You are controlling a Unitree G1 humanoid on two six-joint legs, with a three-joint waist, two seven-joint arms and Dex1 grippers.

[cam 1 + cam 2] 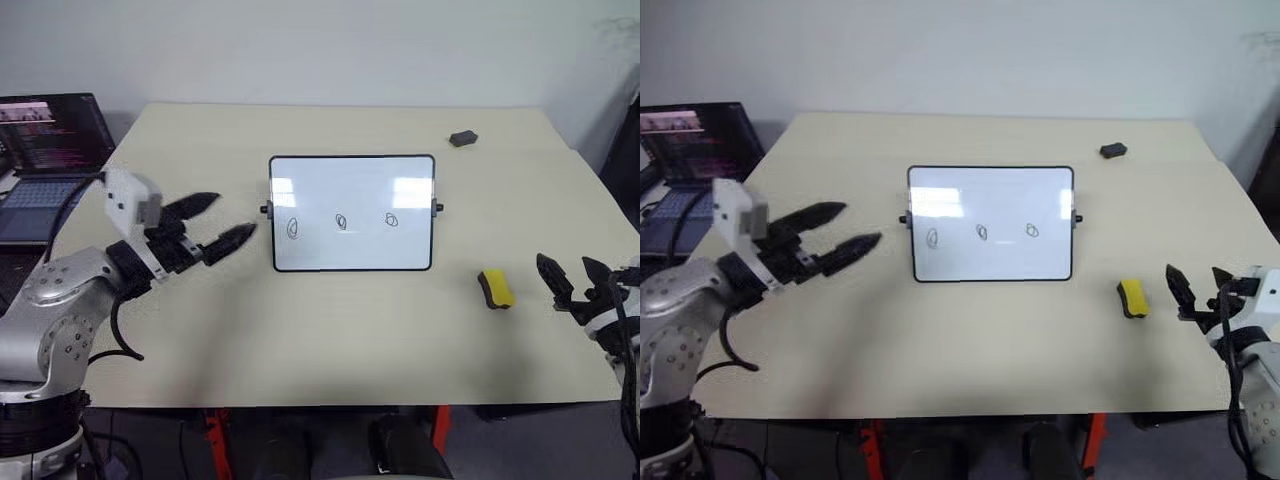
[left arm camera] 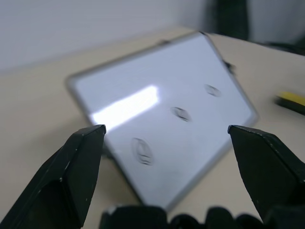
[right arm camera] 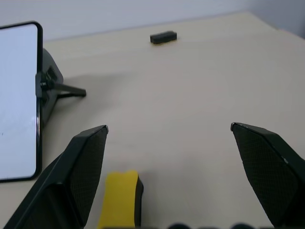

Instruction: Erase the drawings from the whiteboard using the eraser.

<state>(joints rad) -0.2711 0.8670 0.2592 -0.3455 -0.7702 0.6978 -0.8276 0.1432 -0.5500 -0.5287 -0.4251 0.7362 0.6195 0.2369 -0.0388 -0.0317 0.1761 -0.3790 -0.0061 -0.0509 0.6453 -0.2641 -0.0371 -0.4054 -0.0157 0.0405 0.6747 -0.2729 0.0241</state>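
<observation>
- The whiteboard is seen near the middle of the counter, propped up on a small stand, with small black knobs at its two sides.
- The drawings, three small scribbled loops, are set in a row across the lower half of the board's white face; all three are still unwiped.
- The eraser, a yellow block with a dark underside, lies flat on the counter, off the board's lower right corner and apart from it.
- The left pincer is held above the counter just left of the whiteboard, its two black fingers spread apart and pointed toward the board; nothing is gripped, and a gap is left between its tips and the frame.
- In the left wrist view the board is framed between that pincer's open fingers, with the three loops and a bright reflection visible on its face.
- The right pincer is held near the counter's right edge, to the right of the eraser and apart from it; its fingers are spread wide and nothing is held.
- In the right wrist view the eraser is seen low between the spread fingers, nearer one of them, with the board's edge and stand off to one side.
- A small dark grey object lies on the far right part of the counter, well apart from the board.
- An open laptop with a lit screen is seen beyond the counter's left edge.
</observation>
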